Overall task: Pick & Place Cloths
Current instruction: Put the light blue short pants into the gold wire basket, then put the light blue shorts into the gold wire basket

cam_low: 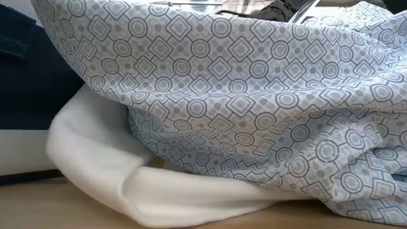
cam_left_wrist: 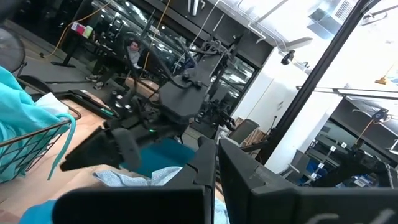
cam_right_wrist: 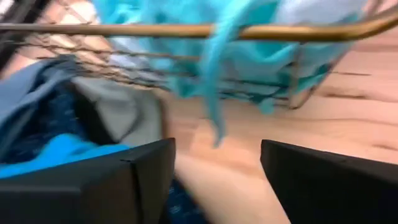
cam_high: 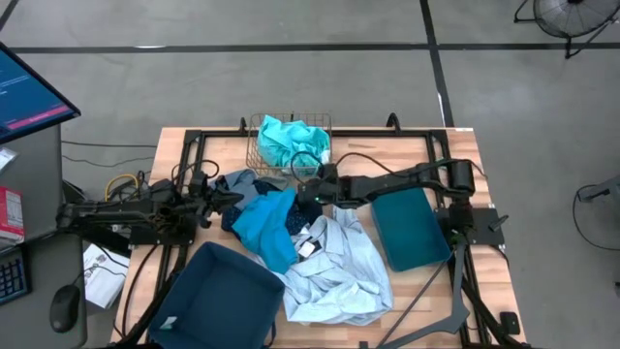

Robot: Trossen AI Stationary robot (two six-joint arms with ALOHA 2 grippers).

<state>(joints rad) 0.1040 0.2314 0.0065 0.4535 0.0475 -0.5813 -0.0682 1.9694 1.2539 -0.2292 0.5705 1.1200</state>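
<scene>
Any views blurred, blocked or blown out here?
Low view: almost fully blocked by the patterned cloth close to the lens. Right wrist view: motion-blurred, the wire basket and turquoise cloth smeared. Left wrist view: bright glare from the ceiling at upper right. High view: evenly lit, table clear to see.

turquoise cloth (cam_high: 291,139) in the gold wire basket (cam_high: 257,145); beside the basket, bright blue cloth (cam_high: 263,225) and pale grey-blue geometric-print cloth (cam_high: 339,271).
</scene>
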